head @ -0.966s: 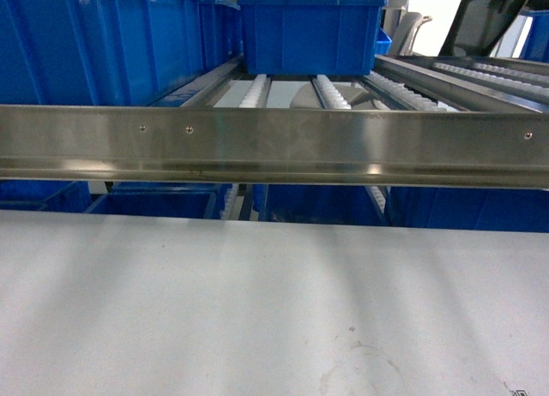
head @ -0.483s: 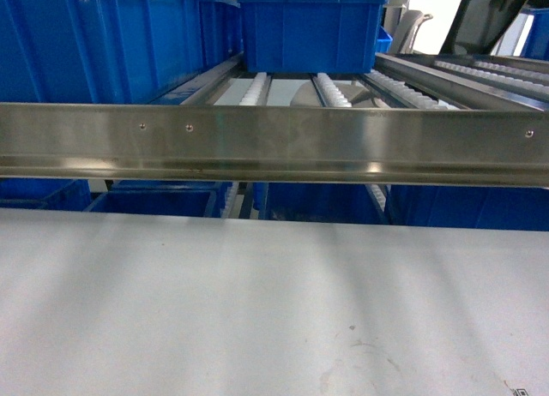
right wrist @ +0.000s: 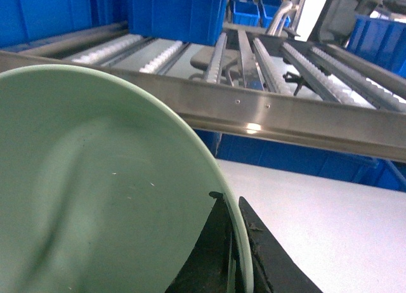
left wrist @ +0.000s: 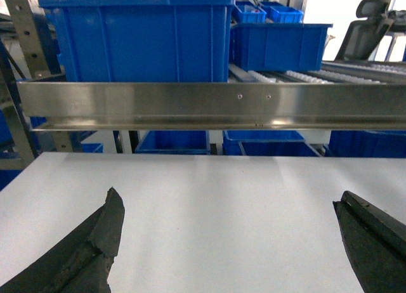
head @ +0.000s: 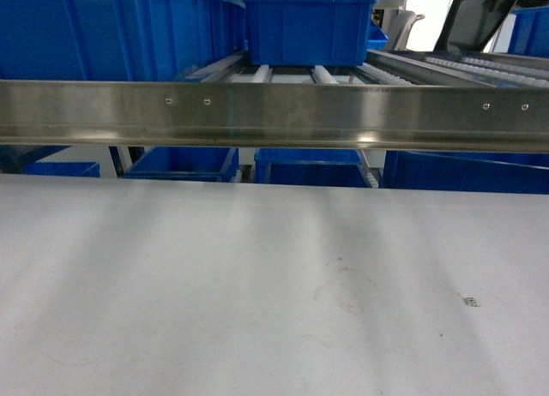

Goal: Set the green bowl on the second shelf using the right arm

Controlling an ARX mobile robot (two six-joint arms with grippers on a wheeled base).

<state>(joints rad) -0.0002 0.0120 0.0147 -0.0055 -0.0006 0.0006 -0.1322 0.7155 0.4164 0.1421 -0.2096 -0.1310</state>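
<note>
White tabletop (head: 257, 285) runs up to a steel shelf rail (head: 274, 113), with blue bins (head: 309, 27) on the rollers beyond. Right gripper (right wrist: 233, 255) pinches the green bowl (right wrist: 95, 198) by its rim, seemingly short of the rail. Left gripper (left wrist: 228, 242) is spread wide, holding nothing.

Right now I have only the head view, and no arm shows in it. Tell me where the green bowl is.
Observer: In the right wrist view the green bowl fills the lower left, its rim pinched by the right gripper.
Operator: Report the left gripper.
Observer: The left gripper is open and empty above the white table.
Operator: Say what lies past the bowl.
Observer: The steel rail, then roller lanes with a blue bin further back.
</note>
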